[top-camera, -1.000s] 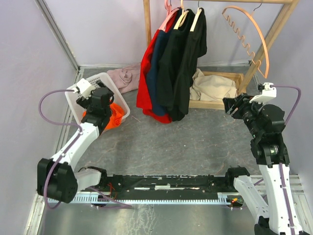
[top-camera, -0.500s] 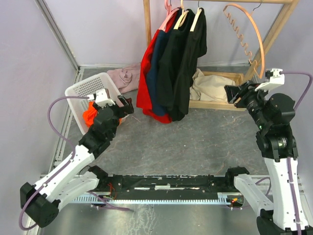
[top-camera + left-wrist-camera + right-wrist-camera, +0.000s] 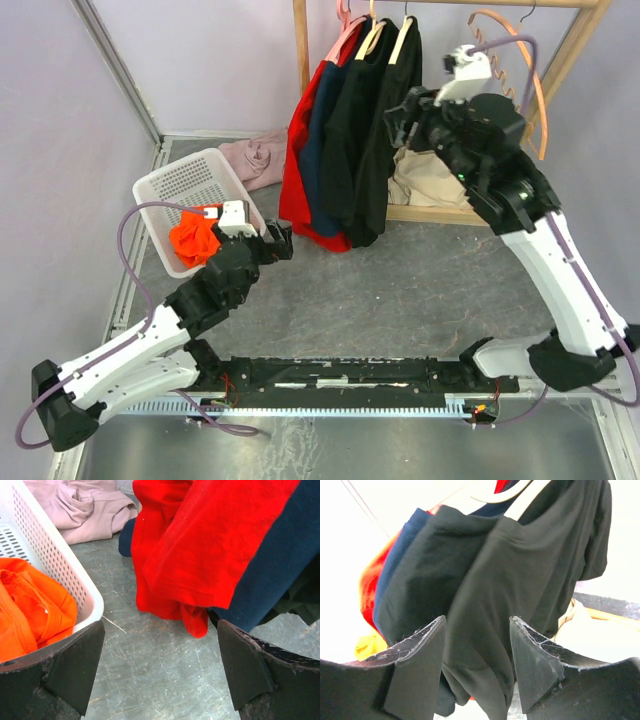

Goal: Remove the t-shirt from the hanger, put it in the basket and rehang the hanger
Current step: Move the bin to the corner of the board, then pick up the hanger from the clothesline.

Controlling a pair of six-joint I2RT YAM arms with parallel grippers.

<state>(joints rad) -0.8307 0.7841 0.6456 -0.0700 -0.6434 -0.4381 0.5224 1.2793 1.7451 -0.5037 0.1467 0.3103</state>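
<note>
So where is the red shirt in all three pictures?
Top external: the red shirt hangs leftmost on the rack, upper middle.
Left wrist: the red shirt fills the top middle.
Right wrist: only a red sliver shows at the left edge.
Shared landmark: the navy shirt hangs right beside it in every view.

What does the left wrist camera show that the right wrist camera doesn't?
Only left wrist: the basket holding an orange cloth, and a pink cloth. Only right wrist: two black shirts on hangers, and a cream cloth. Both: the red shirt and the navy shirt.
</note>
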